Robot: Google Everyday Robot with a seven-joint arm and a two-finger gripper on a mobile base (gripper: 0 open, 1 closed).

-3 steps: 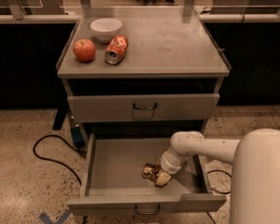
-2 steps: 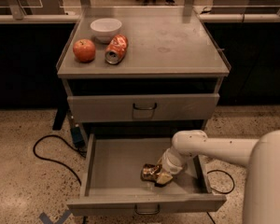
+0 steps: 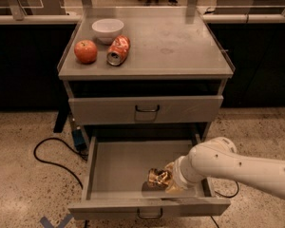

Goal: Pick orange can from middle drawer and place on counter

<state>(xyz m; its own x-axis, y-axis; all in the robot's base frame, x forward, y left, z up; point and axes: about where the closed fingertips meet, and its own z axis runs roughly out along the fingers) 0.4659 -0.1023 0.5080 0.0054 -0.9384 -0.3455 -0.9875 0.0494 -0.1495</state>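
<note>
The counter (image 3: 180, 46) is a broad grey metal top with low raised rims at its sides. Its right and middle stretch is bare, and a white bowl (image 3: 108, 28), an apple (image 3: 85, 51) and a red can (image 3: 118, 50) lying on its side crowd the left side. Under the closed top drawer (image 3: 109, 109) the middle drawer (image 3: 114, 207) stands pulled out, with bare grey floor on its left half and low walls all round. The white arm (image 3: 237, 165) comes in over the drawer's right wall (close to the front corner). The gripper (image 3: 170, 180) is down inside, near the front right. The orange can (image 3: 156, 177), small, shiny gold-brown and crumpled, sits right at the gripper's tip on its left side. The gripper has hold of it.
</note>
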